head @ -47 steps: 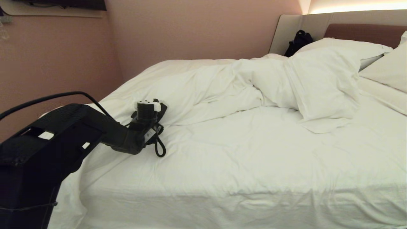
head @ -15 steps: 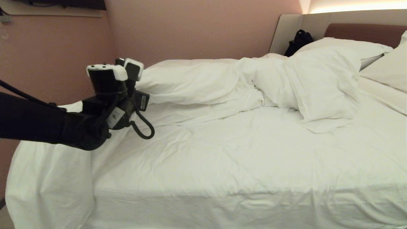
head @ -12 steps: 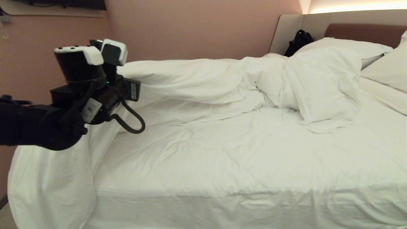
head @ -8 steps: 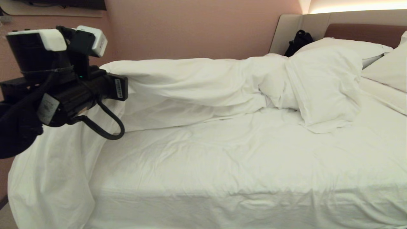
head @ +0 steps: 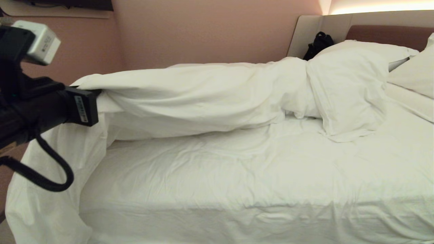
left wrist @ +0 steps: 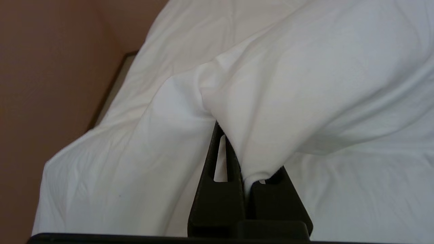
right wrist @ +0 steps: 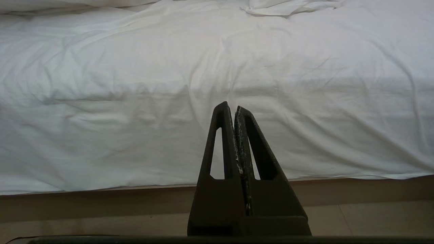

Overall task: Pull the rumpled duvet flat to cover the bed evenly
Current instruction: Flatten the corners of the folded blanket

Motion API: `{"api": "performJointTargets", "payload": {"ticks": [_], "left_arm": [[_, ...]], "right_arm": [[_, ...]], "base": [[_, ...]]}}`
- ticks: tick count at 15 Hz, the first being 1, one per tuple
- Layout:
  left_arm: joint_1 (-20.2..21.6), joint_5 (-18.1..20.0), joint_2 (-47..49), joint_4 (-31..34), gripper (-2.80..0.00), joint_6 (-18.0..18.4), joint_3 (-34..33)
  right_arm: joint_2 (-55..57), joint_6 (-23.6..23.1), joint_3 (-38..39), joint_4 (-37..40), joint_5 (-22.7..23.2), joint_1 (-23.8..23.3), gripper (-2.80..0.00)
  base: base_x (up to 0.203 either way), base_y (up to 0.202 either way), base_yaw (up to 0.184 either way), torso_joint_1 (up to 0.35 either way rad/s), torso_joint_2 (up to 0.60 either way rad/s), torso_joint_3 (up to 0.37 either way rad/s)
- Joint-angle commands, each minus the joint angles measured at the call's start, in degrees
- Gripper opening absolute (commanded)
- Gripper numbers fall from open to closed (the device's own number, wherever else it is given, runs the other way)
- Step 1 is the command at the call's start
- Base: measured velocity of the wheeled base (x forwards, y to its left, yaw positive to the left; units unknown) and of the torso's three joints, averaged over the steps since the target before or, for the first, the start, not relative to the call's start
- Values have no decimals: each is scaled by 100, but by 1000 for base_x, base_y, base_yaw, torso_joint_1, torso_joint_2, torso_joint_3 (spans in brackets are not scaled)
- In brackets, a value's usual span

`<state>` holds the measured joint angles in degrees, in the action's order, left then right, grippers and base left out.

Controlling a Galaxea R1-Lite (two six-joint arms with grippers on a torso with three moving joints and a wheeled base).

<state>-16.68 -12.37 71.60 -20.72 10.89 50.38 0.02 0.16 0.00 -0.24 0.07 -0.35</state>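
Since the earlier pictures, the left pincer (head: 98,96) has swung up and out toward the left edge of the head view, carrying a pinch of the duvet (head: 203,95) with it, so the cloth that lay bunched on the mattress now stands lifted in a long taut ridge.

Farthest left, the left arm fills the frame edge, its pincer pressed together on a fold of the duvet; the left wrist view shows white cloth squeezed between the two black fingers (left wrist: 217,183) and bulging out past their tips. Below the pincer, a loose curtain of white fabric hangs down past the corner of the bed (head: 237,217).

From the pincer the duvet runs away to the right, its long axis lying across the bed toward the headboard (head: 390,34), where the far end is still heaped against a pillow (head: 349,91). The held end is the only lifted one; the bulk runs on directly from the pincer, along the bed to the right.

I judge the coming pull turns on that line: drawing along the ridge, away from the pillow, would stretch the duvet out, and the left arm is the nearer one.

The right pincer (right wrist: 235,112) hangs parked beside the near side of the bed, fingers pressed together on nothing.
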Motion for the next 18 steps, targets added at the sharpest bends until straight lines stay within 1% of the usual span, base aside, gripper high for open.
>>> {"api": "performJointTargets", "payload": {"ticks": [1,3,7,11,13,16,18], "left_arm": [[-2,45,-767,414,-280,-111,-280],[-2,55,-1073,635,-280,-134,-648],[-2,23,-1613,767,-280,-107,-1408],[-2,58,-2457,1355,-280,-160,-1974],[-2,65,-3015,1827,-280,-211,-2117],[-2,70,-3775,2840,-280,-331,-2212],[-2,104,-4127,3334,-280,-348,-2367]], "right_arm": [[-2,2,0,-2,1,0,-280],[-2,2,0,-2,1,0,-280],[-2,2,0,-2,1,0,-280],[-2,2,0,-2,1,0,-280],[-2,2,0,-2,1,0,-280],[-2,2,0,-2,1,0,-280],[-2,2,0,-2,1,0,-280]], "base": [[0,0,0,0,0,0],[0,0,0,0,0,0],[0,0,0,0,0,0],[0,0,0,0,0,0],[0,0,0,0,0,0],[0,0,0,0,0,0],[0,0,0,0,0,0]]}}
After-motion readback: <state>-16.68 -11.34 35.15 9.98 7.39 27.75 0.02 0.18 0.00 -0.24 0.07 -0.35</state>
